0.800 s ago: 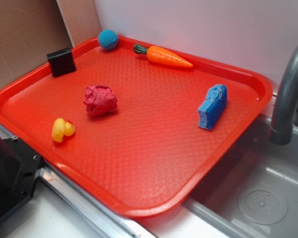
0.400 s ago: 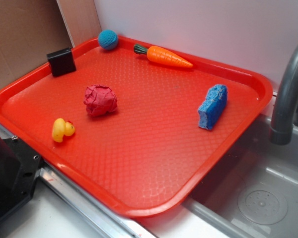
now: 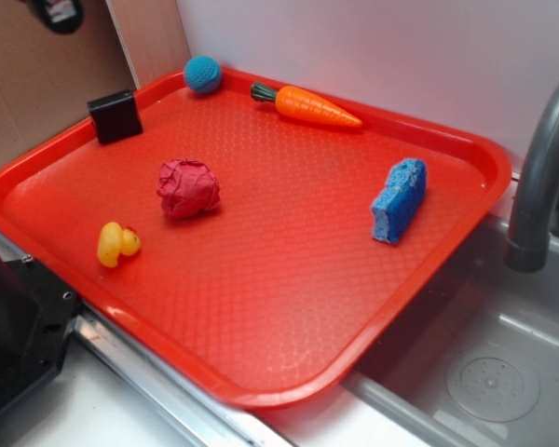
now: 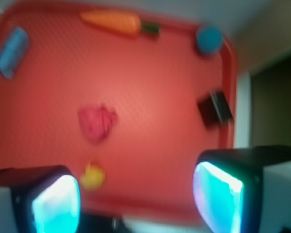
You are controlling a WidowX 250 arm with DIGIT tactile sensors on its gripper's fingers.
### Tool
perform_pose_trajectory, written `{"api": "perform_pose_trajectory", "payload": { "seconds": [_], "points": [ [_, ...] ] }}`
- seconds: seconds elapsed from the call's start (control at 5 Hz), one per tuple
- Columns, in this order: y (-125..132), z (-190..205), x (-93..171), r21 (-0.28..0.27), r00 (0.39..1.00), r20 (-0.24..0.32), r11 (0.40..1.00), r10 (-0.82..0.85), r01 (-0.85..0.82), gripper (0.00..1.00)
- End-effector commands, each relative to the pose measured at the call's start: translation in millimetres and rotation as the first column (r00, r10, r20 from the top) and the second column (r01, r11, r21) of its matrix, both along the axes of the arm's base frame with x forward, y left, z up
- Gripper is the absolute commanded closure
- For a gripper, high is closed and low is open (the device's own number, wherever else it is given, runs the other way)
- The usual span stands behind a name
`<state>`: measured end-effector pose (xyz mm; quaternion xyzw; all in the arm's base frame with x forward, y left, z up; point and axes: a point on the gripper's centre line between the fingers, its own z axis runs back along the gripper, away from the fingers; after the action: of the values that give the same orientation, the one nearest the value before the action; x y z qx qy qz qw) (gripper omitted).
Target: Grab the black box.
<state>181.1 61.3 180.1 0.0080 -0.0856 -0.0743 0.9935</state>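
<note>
The black box point(image 3: 115, 115) stands on the red tray point(image 3: 289, 307) near its far left edge. In the blurred wrist view the black box point(image 4: 214, 108) shows at the tray's right side. My gripper point(image 4: 136, 199) is open and empty, high above the tray's near edge, its two fingers wide apart at the bottom of the wrist view. In the exterior view only a small dark part of the arm point(image 3: 58, 11) shows at the top left corner.
On the tray lie a crumpled red paper ball point(image 3: 188, 188), a yellow duck point(image 3: 117, 244), a blue sponge point(image 3: 400, 199), an orange carrot point(image 3: 309, 105) and a blue ball point(image 3: 203, 74). A grey faucet point(image 3: 540, 177) and sink point(image 3: 489, 372) are at right. A black machine part point(image 3: 14, 345) sits bottom left.
A dark part of the arm has come into the exterior view at the top left corner. The objects on the tray have not moved.
</note>
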Motion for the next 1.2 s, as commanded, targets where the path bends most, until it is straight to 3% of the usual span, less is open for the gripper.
{"api": "perform_pose_trajectory", "payload": {
  "seconds": [0.0, 0.4, 0.6, 0.8, 1.0],
  "points": [
    [43.3, -53.1, 43.2, 0.031, 0.999, -0.016, 0.999, 0.038, -0.037, 0.0],
    [53.4, -56.5, 66.3, 0.046, 0.999, -0.029, 0.998, 0.044, -0.042, 0.0],
    [60.4, -58.4, 72.2, 0.09, 0.999, -0.031, 0.995, 0.04, -0.038, 0.0],
    [66.0, -72.8, 74.1, 0.099, 0.998, -0.044, 0.994, 0.043, -0.039, 0.0],
    [72.5, -93.2, 76.4, 0.177, 0.997, -0.067, 0.984, 0.041, -0.029, 0.0]
  ]
}}
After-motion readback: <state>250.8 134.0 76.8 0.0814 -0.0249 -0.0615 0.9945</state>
